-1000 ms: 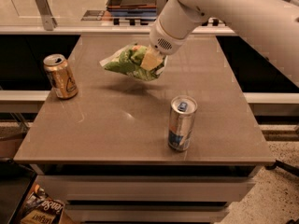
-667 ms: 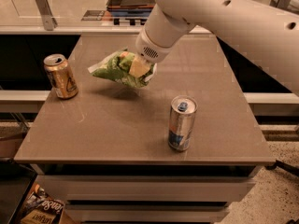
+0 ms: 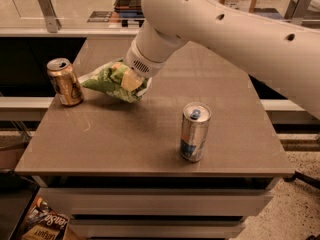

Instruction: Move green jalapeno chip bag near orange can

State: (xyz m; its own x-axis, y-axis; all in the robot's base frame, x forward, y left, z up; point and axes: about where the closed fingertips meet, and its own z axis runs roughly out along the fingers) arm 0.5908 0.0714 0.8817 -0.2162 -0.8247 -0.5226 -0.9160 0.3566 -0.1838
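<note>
The green jalapeno chip bag [image 3: 111, 82] is crumpled, light green with white edges, and hangs just above the table at the left middle. My gripper [image 3: 131, 80] is shut on the bag from its right side, at the end of the white arm that reaches in from the upper right. The orange can [image 3: 64, 81] stands upright near the table's left edge, a short way left of the bag's tip, not touching it.
A taller slim silver-and-blue can [image 3: 194, 131] stands on the grey table [image 3: 150, 149] right of centre near the front. A counter with dark items runs behind the table. A printed box [image 3: 42, 224] lies on the floor at lower left.
My gripper has carried the chip bag leftward and lower, from the table's middle toward the orange can. Both cans have stayed in place.
</note>
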